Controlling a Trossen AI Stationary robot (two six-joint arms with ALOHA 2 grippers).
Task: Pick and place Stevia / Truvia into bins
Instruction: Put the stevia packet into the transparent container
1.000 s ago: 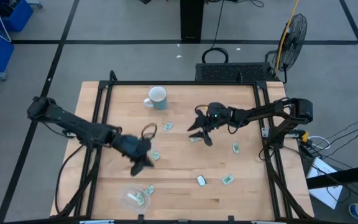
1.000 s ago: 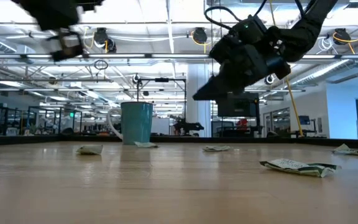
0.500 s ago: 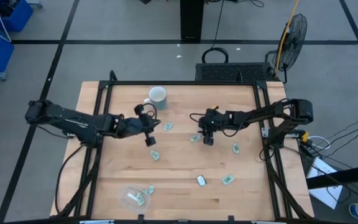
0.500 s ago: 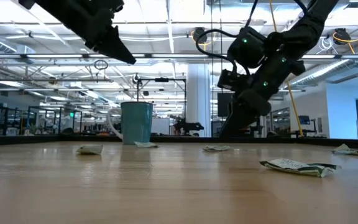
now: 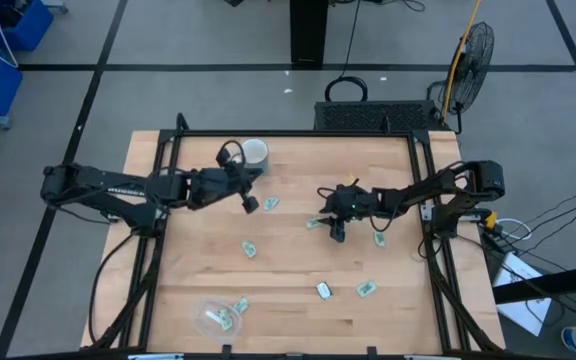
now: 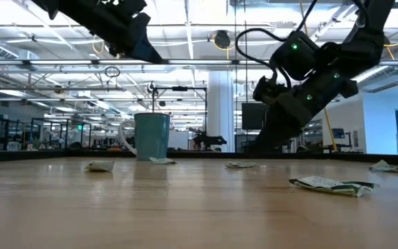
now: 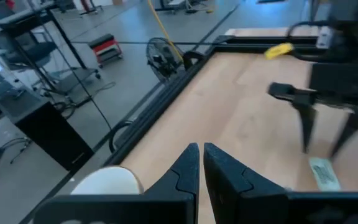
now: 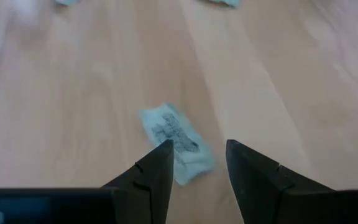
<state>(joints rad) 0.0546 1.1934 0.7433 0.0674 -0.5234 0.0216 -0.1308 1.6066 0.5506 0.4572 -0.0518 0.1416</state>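
Observation:
Several pale green and white Stevia packets lie flat on the wooden table (image 5: 198, 285). One packet (image 8: 176, 142) (image 5: 313, 222) lies just ahead of my right gripper (image 8: 197, 165) (image 5: 336, 230), which is open and points down at it, the fingers standing either side without touching. My left gripper (image 7: 201, 165) (image 5: 251, 203) is shut and empty, hovering beside the mug (image 5: 255, 152) and near another packet (image 5: 271, 203). The clear round bin (image 5: 215, 320) sits at the near left with a packet inside it.
More packets lie at the table's middle (image 5: 250, 249), right (image 5: 379, 238) and near side (image 5: 323, 290) (image 5: 366, 289), and one lies beside the bin (image 5: 240, 303). The white and pale blue mug (image 6: 150, 136) stands near the far edge. A black frame rail (image 5: 298, 133) borders the table.
My left gripper has swung from the table's left middle toward the far edge and now hovers beside the mug. My right gripper has tipped to point down and sunk toward the packet at the table's middle.

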